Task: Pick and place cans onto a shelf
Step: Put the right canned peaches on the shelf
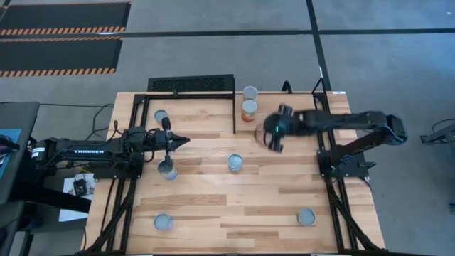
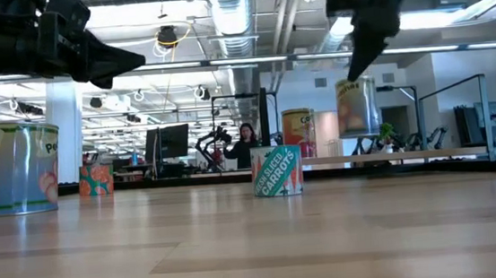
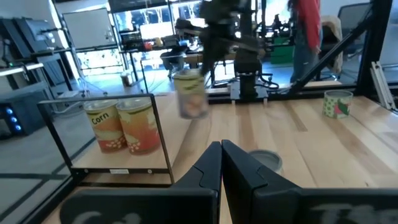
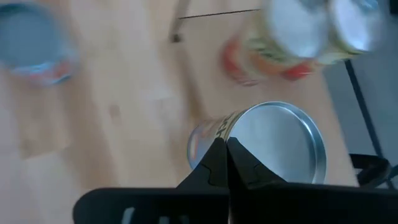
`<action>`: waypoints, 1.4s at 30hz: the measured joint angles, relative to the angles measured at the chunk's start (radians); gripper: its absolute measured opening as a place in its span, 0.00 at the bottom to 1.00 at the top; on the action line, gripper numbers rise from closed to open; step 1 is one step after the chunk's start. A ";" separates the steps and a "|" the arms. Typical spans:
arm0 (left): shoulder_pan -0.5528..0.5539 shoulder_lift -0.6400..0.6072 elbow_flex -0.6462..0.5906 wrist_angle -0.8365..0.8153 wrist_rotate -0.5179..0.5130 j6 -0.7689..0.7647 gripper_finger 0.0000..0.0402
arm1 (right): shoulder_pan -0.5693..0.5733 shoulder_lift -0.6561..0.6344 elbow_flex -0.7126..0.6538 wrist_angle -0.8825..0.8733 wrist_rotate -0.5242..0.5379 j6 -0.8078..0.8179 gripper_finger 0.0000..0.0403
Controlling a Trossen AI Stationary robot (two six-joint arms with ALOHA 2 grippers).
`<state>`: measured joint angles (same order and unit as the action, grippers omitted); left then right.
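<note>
Two cans already stand on my shelf [image 1: 213,96], a low black-framed platform along the table's far edge: one can [image 1: 250,92] at the back, an orange-labelled can [image 1: 249,109] touching it in front. My right gripper [image 1: 273,132] hangs just beside that pair, toward the table's right side. In the right wrist view its fingers meet at their tips over the silver lid of a third can [image 4: 267,146]. They have hold of it. In the low view this can [image 2: 357,106] hangs clear of the wood under the gripper.

My left gripper [image 1: 179,141] waits over the table's left half with its fingers pressed together and nothing between them. A can [image 1: 168,169] stands just beside it, toward the near edge.

Four more cans stand on the bare table [image 1: 213,206]. A carrots can [image 1: 235,163] stands near the middle. One can [image 1: 161,116] stands by the far left corner, left of the shelf. One can [image 1: 163,222] stands near the near left corner. One can [image 1: 306,217] stands near the near right corner.

A person [image 2: 247,144] shows in the room well beyond the far edge.
</note>
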<state>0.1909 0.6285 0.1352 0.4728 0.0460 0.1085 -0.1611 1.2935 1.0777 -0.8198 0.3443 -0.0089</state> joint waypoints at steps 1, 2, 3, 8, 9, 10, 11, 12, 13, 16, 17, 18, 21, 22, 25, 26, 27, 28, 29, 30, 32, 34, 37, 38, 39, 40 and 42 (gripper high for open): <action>0.000 0.000 0.000 0.000 -0.003 0.001 0.00 | -0.052 0.001 -0.002 0.024 -0.026 -0.031 0.00; 0.000 0.000 0.000 -0.001 -0.007 0.004 0.00 | -0.102 0.004 -0.003 0.049 -0.052 -0.061 0.00; 0.000 0.000 0.000 -0.002 -0.007 0.006 0.00 | -0.153 0.005 -0.003 0.069 -0.077 -0.094 0.00; 0.000 0.000 0.000 0.008 -0.026 0.029 0.00 | -0.353 0.051 -0.003 0.199 -0.191 -0.235 0.00; 0.000 0.000 0.000 0.014 -0.036 0.029 0.00 | -0.382 0.061 0.000 0.200 -0.206 -0.265 0.00; 0.000 0.000 0.000 0.018 -0.049 0.031 0.00 | -0.404 0.079 0.012 0.212 -0.221 -0.287 0.00; 0.000 0.000 0.000 0.017 -0.060 0.036 0.00 | -0.423 0.101 0.024 0.233 -0.233 -0.305 0.00; 0.000 0.000 0.000 0.016 -0.066 0.037 0.00 | -0.440 0.123 0.032 0.235 -0.238 -0.321 0.00; 0.000 0.000 0.000 0.016 -0.071 0.037 0.00 | -0.456 0.142 0.039 0.226 -0.239 -0.333 0.00; 0.000 0.000 0.000 0.016 -0.079 0.041 0.00 | -0.485 0.200 0.066 0.225 -0.252 -0.362 0.00; 0.000 0.000 0.000 0.016 -0.079 0.040 0.00 | -0.492 0.214 0.075 0.228 -0.258 -0.366 0.00; 0.000 0.000 0.000 0.015 -0.080 0.040 0.00 | -0.498 0.227 0.084 0.223 -0.264 -0.370 0.00; 0.000 0.000 0.000 0.015 -0.079 0.039 0.00 | -0.508 0.258 0.106 0.232 -0.268 -0.383 0.00; 0.000 0.000 0.000 0.015 -0.080 0.036 0.00 | -0.508 0.265 0.115 0.227 -0.268 -0.385 0.00; 0.000 0.000 0.000 0.015 -0.079 0.033 0.00 | -0.507 0.279 0.134 0.223 -0.275 -0.385 0.00; 0.000 0.000 0.000 0.015 -0.079 0.033 0.00 | -0.506 0.282 0.140 0.221 -0.277 -0.385 0.00; 0.000 0.000 0.000 0.015 -0.079 0.032 0.00 | -0.506 0.283 0.144 0.219 -0.280 -0.385 0.00; 0.000 0.000 0.000 0.015 -0.079 0.032 0.00 | -0.506 0.283 0.148 0.217 -0.286 -0.387 0.00; 0.000 0.000 0.000 0.015 -0.079 0.032 0.00 | -0.506 0.283 0.152 0.219 -0.295 -0.389 0.00; 0.000 0.000 0.000 0.015 -0.079 0.032 0.00 | -0.506 0.283 0.155 0.220 -0.298 -0.389 0.00; 0.000 0.000 0.000 0.015 -0.079 0.032 0.00 | -0.507 0.283 0.155 0.220 -0.298 -0.389 0.00; 0.000 0.000 0.000 0.014 -0.079 0.031 0.00 | -0.508 0.283 0.155 0.218 -0.298 -0.390 0.00; 0.000 0.000 0.000 0.014 -0.079 0.029 0.00 | -0.508 0.283 0.155 0.218 -0.297 -0.393 0.00; 0.000 0.000 0.000 0.014 -0.079 0.029 0.00 | -0.508 0.283 0.155 0.218 -0.297 -0.395 0.01; 0.000 0.000 0.000 0.014 -0.079 0.029 0.00 | -0.508 0.283 0.155 0.218 -0.296 -0.397 0.01; 0.000 0.000 0.000 0.014 -0.079 0.029 0.00 | -0.509 0.283 0.155 0.217 -0.295 -0.401 0.01; 0.000 0.000 0.000 0.014 -0.079 0.029 0.00 | -0.513 0.283 0.155 0.212 -0.295 -0.401 0.01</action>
<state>0.1909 0.6281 0.1352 0.4873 -0.0334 0.1375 -0.6745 1.5764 1.2331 -0.6074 0.0494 -0.4103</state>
